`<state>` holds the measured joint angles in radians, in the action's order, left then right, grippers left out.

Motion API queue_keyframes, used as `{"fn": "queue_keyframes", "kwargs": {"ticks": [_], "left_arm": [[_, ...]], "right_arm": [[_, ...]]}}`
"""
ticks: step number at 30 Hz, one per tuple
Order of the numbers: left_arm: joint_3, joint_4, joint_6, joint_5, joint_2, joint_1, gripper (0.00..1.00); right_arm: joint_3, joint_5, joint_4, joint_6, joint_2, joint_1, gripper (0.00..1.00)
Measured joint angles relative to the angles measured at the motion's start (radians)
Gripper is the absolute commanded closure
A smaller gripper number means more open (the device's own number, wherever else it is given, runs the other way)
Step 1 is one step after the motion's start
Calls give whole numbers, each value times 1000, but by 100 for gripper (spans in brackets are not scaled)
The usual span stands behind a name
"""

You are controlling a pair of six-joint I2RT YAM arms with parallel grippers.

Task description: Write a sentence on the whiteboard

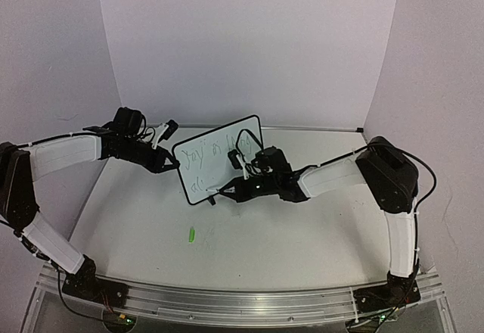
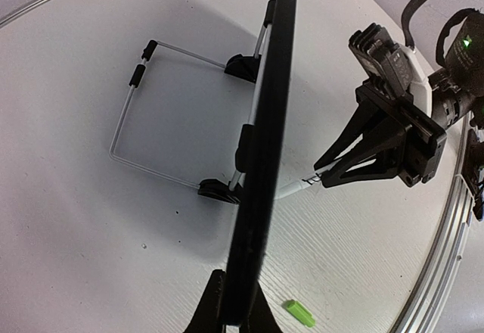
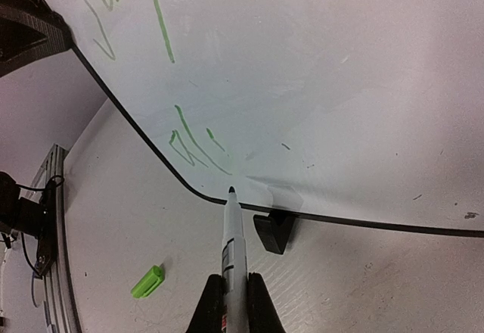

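Toward the middle of the desk (image 1: 318, 234), propped near upright on two black feet (image 3: 272, 231) and a wire stand (image 2: 125, 113): the whiteboard (image 1: 219, 159), white face turned toward the right arm. Across that face, in green, the sentence (image 1: 206, 154): one line along the top, a short start of a second near the lower corner. Just under that second line, close to the frame, the tip of the marker (image 3: 233, 234), long axis aimed straight at the board; touching or barely off, impossible to tell. Closed tight around the marker barrel: the right end effector (image 3: 232, 295), far nearer the writing. Clamped on the board's edge, steadying it: the left end effector (image 2: 238, 306). Likely next: up from the frame, then along the second line. In front of the board, well apart: a green cap (image 1: 192, 234).
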<state>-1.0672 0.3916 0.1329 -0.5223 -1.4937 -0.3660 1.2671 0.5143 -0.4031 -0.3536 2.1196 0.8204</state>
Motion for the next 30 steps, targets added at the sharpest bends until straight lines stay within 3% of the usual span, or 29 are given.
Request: {"fn": "queue_keyframes", "kwargs": {"ticks": [30], "left_arm": [[0, 0, 0, 0, 0, 0, 100]], "right_arm": [[64, -8, -24, -6, -20, 0, 100]]}}
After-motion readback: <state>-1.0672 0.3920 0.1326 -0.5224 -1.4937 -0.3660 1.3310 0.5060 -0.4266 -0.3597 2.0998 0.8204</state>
